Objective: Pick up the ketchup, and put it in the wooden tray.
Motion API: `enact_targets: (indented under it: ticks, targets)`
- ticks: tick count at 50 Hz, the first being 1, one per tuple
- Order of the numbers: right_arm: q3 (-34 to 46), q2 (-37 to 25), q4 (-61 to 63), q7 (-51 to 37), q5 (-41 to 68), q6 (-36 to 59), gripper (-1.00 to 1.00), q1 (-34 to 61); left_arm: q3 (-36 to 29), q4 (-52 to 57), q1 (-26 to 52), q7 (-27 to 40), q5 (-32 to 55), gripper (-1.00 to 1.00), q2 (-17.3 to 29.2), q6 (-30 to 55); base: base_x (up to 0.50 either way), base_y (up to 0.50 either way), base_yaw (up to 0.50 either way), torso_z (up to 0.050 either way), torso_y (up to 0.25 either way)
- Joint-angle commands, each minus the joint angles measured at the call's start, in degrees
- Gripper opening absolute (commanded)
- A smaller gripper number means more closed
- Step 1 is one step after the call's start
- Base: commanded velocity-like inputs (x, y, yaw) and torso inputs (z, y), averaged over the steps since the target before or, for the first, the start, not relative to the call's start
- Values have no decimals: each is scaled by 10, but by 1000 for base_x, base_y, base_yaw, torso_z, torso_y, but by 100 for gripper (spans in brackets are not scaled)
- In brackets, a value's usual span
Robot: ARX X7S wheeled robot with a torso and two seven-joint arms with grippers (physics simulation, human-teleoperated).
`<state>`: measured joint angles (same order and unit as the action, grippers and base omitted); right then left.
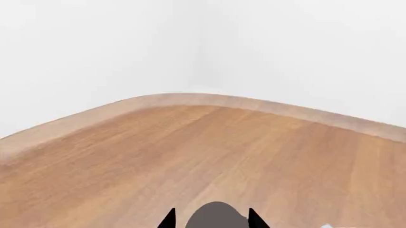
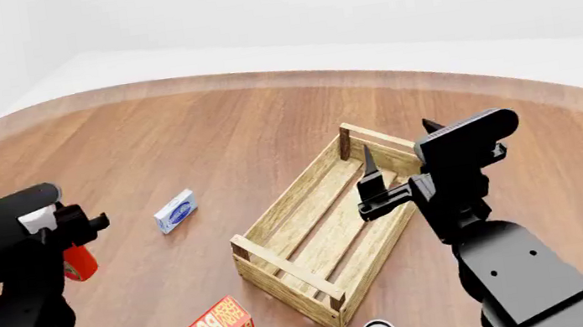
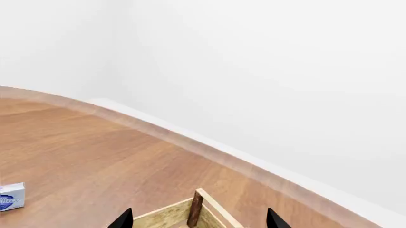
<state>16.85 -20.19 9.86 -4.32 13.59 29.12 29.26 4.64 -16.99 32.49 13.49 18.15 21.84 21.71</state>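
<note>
Pale slatted-wood wooden tray (image 2: 330, 234) (matt)

Left wrist view: the wooden surface (image 1: 190, 156) fills the lower half, warm brown grain running away to a rounded, paler edge (image 1: 190, 99). Beyond that edge, plain white wall (image 1: 203, 42). At the near border, two black fingertips (image 1: 168, 219) of the left claw (image 1: 211, 219) poke in, set apart, with a rounded grey shape (image 1: 216, 216) sitting between them. What that grey shape is, I can't tell. A small white sliver (image 1: 326, 226) shows nearby.
</note>
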Motion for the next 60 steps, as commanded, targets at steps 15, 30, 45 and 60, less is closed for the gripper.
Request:
enact_targets:
  ticks: [15,30,45,60]
  targets:
    - [-74,-41,114,-58,21,108,100,-1,-188,-241,307,-160,-32,-100,-136,-33,0,0,0,0,1]
    - [-144,-79,189,-78,45,155,100,-40,-236,-297,329,-200,-4,-100,-214,-26,0,0,0,0,1]
    - [-210,-98,240,-95,60,168,100,-106,-422,-334,349,-149,190,-100,-217,-62,0,0,0,0,0]
    - [-283,-110,299,-96,85,179,100,-181,-689,-365,380,-102,441,-100,-218,-159,0,0,0,0,1]
